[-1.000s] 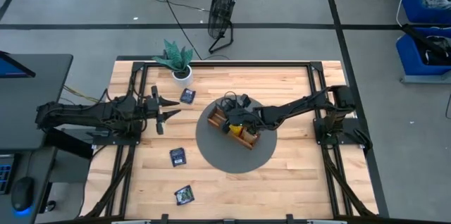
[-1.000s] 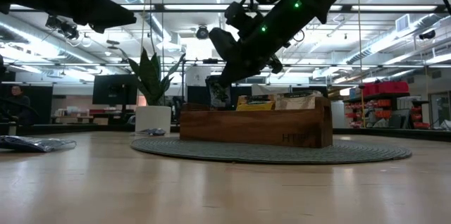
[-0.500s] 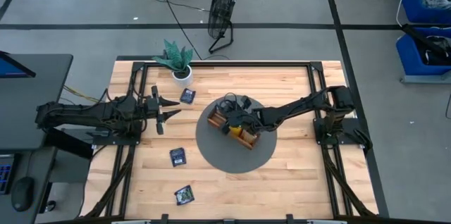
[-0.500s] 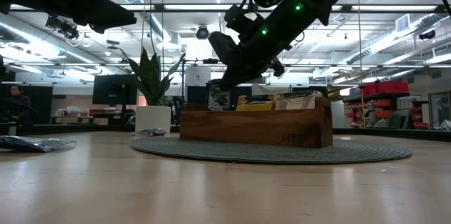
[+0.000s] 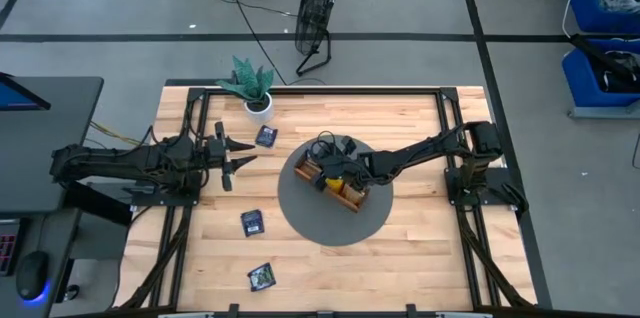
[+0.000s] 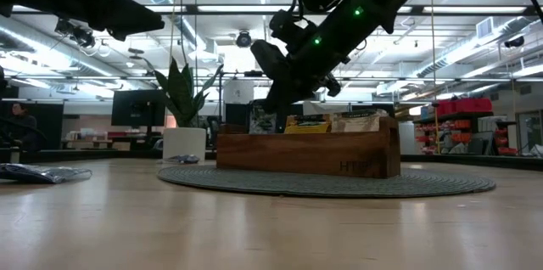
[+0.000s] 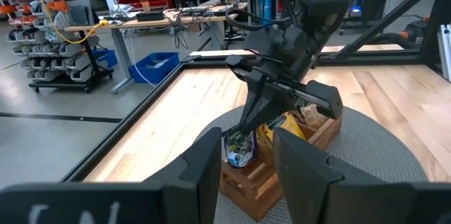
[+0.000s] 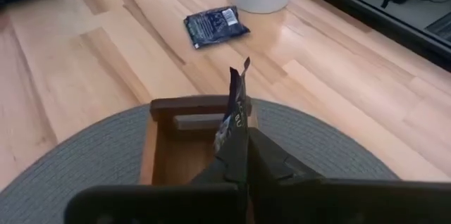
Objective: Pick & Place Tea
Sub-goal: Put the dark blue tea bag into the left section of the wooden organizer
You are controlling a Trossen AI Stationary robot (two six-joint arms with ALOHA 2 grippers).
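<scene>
Against a second ago I see almost nothing changed: the right gripper (image 6: 273,100) has sunk a touch toward the wooden tray (image 6: 305,151), and the dark sachet (image 7: 239,146) it pinches edge-on now dips into the tray's end compartment, nearest the potted plant (image 5: 250,85). Its fingers are clenched on that sachet. My left gripper (image 5: 238,158) hangs where it was over the table's left side, fingers part-spread with nothing between them.

Around the tray, three more dark sachets lie flat on the table: one by the plant pot (image 5: 266,137), one left of the round grey mat (image 5: 252,222), one near the front edge (image 5: 262,276). None blocks the right arm's reach.

The tray sits on the grey mat (image 5: 370,223). Its middle compartments hold orange-yellow sachets (image 6: 307,123) and what I take to be pale ones (image 6: 361,121), though the low view is dim there.
</scene>
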